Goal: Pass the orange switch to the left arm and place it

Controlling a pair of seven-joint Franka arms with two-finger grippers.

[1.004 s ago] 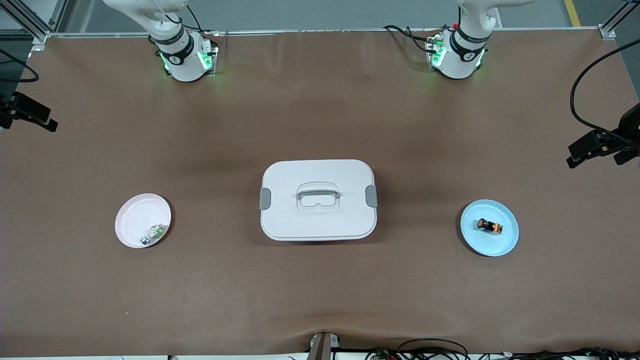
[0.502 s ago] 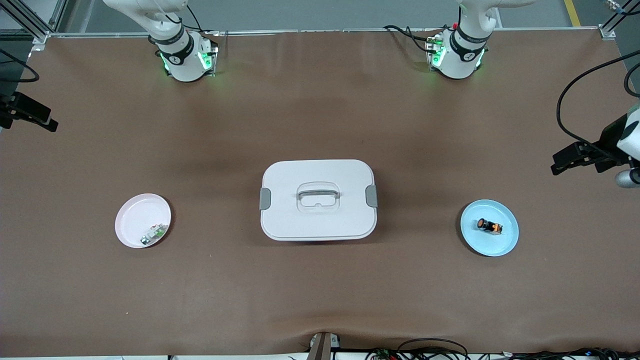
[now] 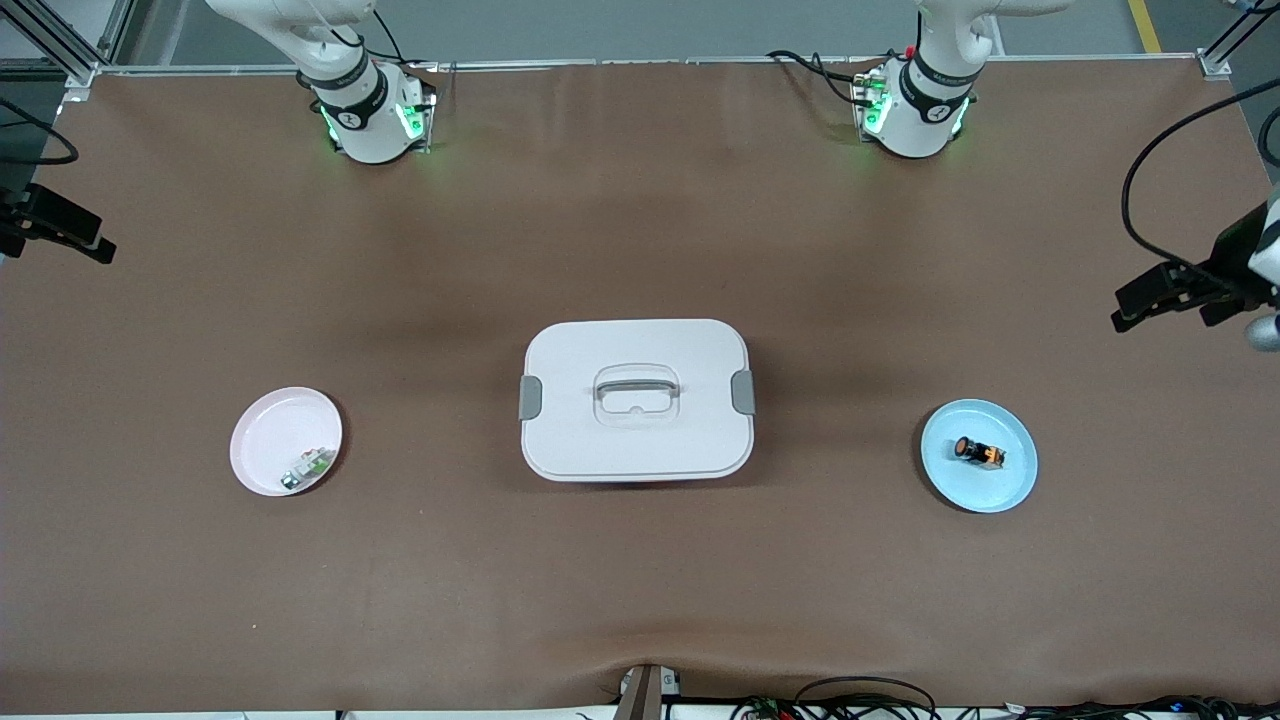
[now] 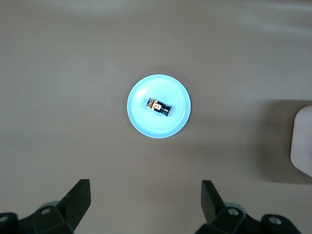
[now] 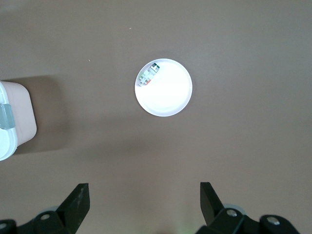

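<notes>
Lying on its side on a round light-blue plate (image 3: 979,456), the tiny black cylindrical push-button switch with an orange end (image 3: 978,452) rests toward the left arm's end of the brown table (image 3: 640,580), untouched by either gripper. The large white rounded-rectangular plastic box (image 3: 636,399) with grey side latches and a recessed top handle sits at the middle of the table, between that plate and a round pale-pink plate (image 3: 286,441) toward the right arm's end. A small white-and-green part (image 3: 308,468) lies at the pink plate's rim, on the side nearer the front camera.

High over the table's edge at the left arm's end, the left arm's black gripper (image 3: 1150,298) hangs in the air; its wrist view looks straight down on the blue plate (image 4: 159,106) and the switch (image 4: 158,105), with its two black fingers (image 4: 78,200) spread wide apart and nothing between them. A corner of the white box (image 4: 302,146) shows at that view's border.

At the table's edge by the right arm's end, the right arm's black gripper (image 3: 60,232) is likewise aloft. Its wrist view takes in the pink plate (image 5: 163,87), the white-and-green part (image 5: 148,75) and one end of the box (image 5: 14,119); its fingers (image 5: 78,201) are also fully parted and empty.
</notes>
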